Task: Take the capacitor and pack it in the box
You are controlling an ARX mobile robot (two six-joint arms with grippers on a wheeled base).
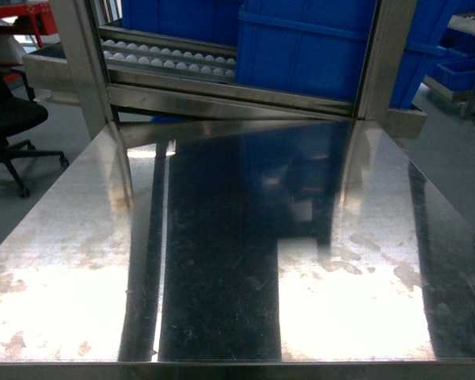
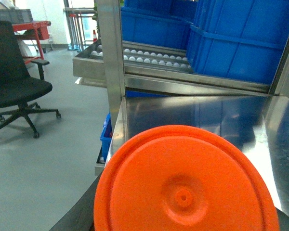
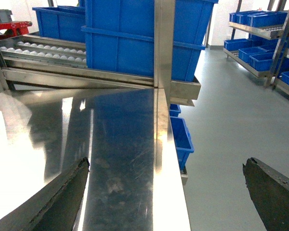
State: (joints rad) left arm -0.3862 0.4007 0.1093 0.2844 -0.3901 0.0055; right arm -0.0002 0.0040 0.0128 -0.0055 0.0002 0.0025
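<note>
An orange round capacitor [image 2: 183,187], seen end-on with a small dimple at its centre, fills the lower part of the left wrist view. It hangs over the left edge of the steel table [image 1: 79,261], and my left gripper [image 2: 183,224] is shut on it. Dark fingers show at its lower left and, just a bit, at its lower right. In the right wrist view my right gripper [image 3: 166,166] stands open and holds nothing, straddling the table's right edge [image 3: 168,183]. The box is out of view. Neither gripper shows in the head view.
Behind the table stands a steel rack with a roller conveyor [image 1: 166,59] and big blue bins [image 1: 301,47]. Small blue bins [image 3: 180,137] sit under the table's right side. A black office chair [image 2: 17,86] stands on the floor to the left, and shelves of blue bins [image 3: 260,43] to the right.
</note>
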